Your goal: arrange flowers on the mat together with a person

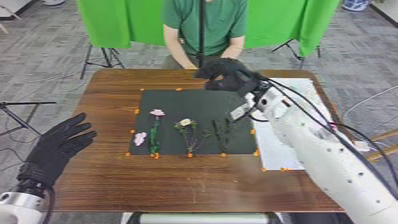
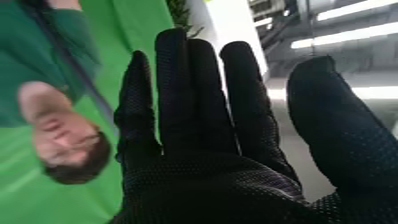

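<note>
The flowers lie on the dark mat (image 1: 200,101) — a pink flower (image 1: 157,112) and a smaller pink bloom (image 1: 140,138) toward the left, a pale flower (image 1: 186,122) mid-mat, green stems (image 1: 221,136) to its right. The right hand (image 1: 224,71) is raised near the table's (image 1: 115,180) far edge — fingers straight, released. The left hand (image 1: 55,148), at the table's left side, has relaxed, extended fingers.

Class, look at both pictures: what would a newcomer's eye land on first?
Probably the black-gloved right hand, its fingers straight in the wrist view, by the far edge of the dark mat in the head view. Next, the bright green cloth hanging behind the table. Then the pale bloom near the mat's middle.
</note>
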Motion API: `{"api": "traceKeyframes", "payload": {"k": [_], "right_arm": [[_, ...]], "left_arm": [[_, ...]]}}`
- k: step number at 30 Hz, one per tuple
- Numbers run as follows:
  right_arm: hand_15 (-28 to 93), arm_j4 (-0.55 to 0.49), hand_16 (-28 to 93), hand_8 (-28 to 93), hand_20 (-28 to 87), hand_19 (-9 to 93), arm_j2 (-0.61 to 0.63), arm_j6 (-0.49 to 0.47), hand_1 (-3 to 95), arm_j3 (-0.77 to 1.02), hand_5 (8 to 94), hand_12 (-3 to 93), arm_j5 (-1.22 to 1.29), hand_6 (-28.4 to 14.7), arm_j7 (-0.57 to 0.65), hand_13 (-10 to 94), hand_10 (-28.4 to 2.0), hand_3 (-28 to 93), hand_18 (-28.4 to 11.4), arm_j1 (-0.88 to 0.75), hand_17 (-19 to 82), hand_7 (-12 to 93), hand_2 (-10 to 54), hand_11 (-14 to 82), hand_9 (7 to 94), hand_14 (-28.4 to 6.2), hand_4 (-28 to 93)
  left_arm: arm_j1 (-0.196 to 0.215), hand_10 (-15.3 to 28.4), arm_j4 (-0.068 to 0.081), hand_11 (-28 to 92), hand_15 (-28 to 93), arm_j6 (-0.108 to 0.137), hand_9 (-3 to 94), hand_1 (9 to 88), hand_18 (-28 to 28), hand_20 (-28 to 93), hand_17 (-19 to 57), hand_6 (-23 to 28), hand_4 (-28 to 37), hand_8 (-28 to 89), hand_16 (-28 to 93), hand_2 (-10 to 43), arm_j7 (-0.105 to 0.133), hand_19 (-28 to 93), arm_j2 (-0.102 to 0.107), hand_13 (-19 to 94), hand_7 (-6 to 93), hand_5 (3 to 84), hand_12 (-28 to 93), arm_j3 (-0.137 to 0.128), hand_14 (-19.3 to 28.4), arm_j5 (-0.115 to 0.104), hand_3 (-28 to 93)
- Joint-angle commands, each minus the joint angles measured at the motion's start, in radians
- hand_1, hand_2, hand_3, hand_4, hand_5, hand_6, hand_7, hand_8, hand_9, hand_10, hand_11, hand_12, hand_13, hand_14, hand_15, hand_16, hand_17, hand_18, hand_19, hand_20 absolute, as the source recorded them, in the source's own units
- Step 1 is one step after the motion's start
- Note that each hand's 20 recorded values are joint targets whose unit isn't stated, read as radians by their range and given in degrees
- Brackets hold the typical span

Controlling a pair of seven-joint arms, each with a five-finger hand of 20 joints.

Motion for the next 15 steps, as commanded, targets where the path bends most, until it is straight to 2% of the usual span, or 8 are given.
{"api": "traceKeyframes", "payload": {"k": [1, 4, 8, 15], "right_arm": [[33, -0.084, 25, -12, 29, 43, 0.096, -0.062, 22.3, 0.269, 47.5, 25.5, 0.244, -2.4, 0.050, 40, -13.3, 87, -17.8, -0.294, 16, 25, 8.8, 20.6, 47.7, -9.6, -23], [29, -0.114, 26, -11, 29, 43, 0.099, -0.050, 22.0, 0.347, 46.6, 24.9, 0.361, -3.0, 0.064, 40, -13.5, 86, -18.2, -0.387, 15, 22, 8.6, 18.1, 46.9, -9.9, -23], [29, -0.150, 28, -10, 33, 49, 0.083, -0.030, 21.5, 0.428, 47.0, 25.1, 0.529, -3.3, 0.075, 40, -13.9, 86, -18.8, -0.505, 15, 21, 8.5, 17.6, 47.2, -10.5, -23], [28, -0.236, 26, -10, 30, 46, -0.018, -0.064, 21.5, 0.563, 47.6, 24.4, 0.689, -4.7, 0.176, 40, -14.5, 84, -18.4, -0.669, 17, 19, 8.2, 16.9, 47.6, -11.2, -23]], "left_arm": [[0.020, 12.6, 0.006, 22, 37, -0.011, 29.8, 30.7, 22.3, 8, -5.4, 5.2, -22.4, -9, 0, -2.3, -0.009, 49, -0.013, 26, 19.1, 34.0, 18, -0.005, 15.7, -0.001, 69], [0.019, 12.7, 0.007, 22, 37, -0.010, 29.8, 30.7, 22.3, 8, -5.4, 5.2, -22.4, -9, 0, -2.3, -0.009, 49, -0.016, 26, 19.2, 34.0, 19, -0.004, 15.7, 0.000, 69], [0.026, 12.7, 0.003, 22, 37, -0.008, 29.8, 30.7, 22.2, 8, -5.4, 5.2, -22.4, -9, 0, -2.3, -0.004, 49, -0.022, 26, 19.1, 34.0, 18, -0.001, 15.7, -0.001, 69], [0.027, 12.6, 0.001, 22, 37, -0.008, 29.8, 30.7, 22.2, 8, -5.4, 5.2, -22.5, -9, 0, -2.2, -0.007, 49, -0.028, 26, 19.0, 34.0, 18, -0.008, 15.7, 0.000, 69]]}}
